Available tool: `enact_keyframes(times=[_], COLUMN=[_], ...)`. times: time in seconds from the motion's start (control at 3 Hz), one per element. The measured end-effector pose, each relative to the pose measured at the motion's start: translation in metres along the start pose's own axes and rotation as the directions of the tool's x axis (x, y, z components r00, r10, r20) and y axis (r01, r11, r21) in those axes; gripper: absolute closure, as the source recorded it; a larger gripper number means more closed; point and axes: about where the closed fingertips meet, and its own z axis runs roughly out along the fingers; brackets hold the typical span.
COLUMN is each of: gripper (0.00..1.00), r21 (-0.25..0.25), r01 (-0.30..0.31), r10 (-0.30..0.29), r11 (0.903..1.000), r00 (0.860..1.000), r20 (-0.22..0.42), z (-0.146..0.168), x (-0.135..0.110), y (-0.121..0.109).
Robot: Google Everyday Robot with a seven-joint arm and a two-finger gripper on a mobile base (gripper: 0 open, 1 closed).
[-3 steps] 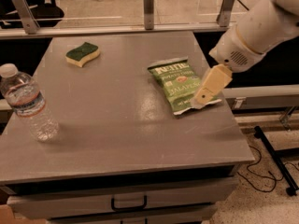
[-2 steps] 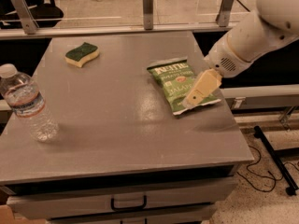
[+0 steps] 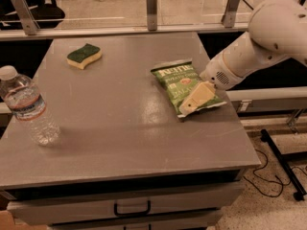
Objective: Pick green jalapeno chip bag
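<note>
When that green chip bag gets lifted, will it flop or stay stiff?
Probably flops: the green jalapeno chip bag lies flat and crinkly. Likely light, being so thin. Its shiny film may slip under the end effector, which sits over its lower right corner.

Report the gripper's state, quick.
Gripper: down at the near right part of the green jalapeno chip bag on the table; not yet holding; open or shut cannot be told.

Gripper (image 3: 188, 106) farther over chip bag (image 3: 173, 78)
</note>
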Motion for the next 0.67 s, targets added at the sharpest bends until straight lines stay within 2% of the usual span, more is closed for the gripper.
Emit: enact_keyframes(times=[0.33,0.67], gripper=[0.42,0.65], r21=[-0.010,-0.001], r01=[-0.018,-0.006], r10=[0.019,0.006], r11=[0.9998,1.0000], r00=[1.000,0.997], r20=[0.025,0.079], z=[0.006,-0.006], x=[0.000,-0.010], y=[-0.004,-0.006])
